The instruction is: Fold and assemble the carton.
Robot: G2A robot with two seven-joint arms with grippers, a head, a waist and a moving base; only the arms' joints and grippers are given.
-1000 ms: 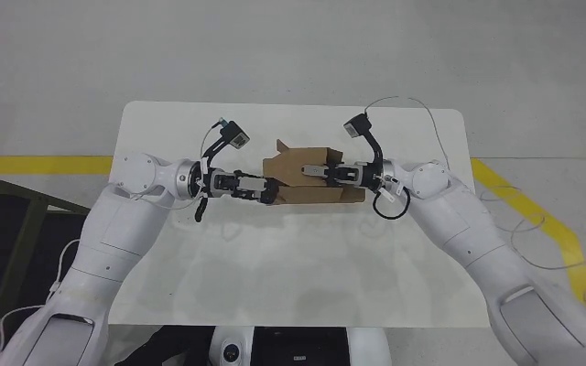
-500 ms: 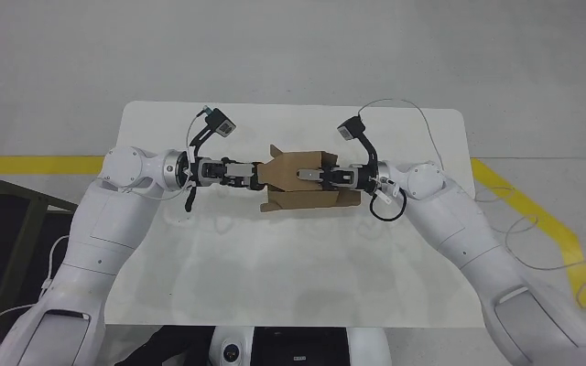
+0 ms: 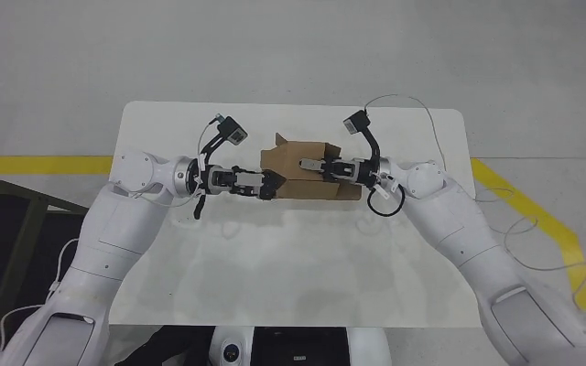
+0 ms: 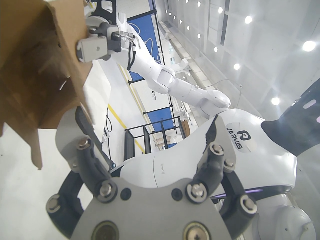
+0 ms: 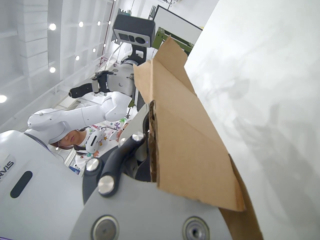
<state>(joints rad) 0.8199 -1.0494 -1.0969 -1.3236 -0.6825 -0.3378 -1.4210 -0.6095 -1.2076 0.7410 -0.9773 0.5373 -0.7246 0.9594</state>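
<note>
Left gripper jaws wide apart, one finger against the carton at its left end. Right gripper jaws clamp the carton's upper wall from the right. Carton is held partly opened, flaps loose, above the white table.

A white table with rounded corners fills the middle of the top view. A brown carton is held over its upper centre, flaps open. The carton is held up off the surface.
</note>
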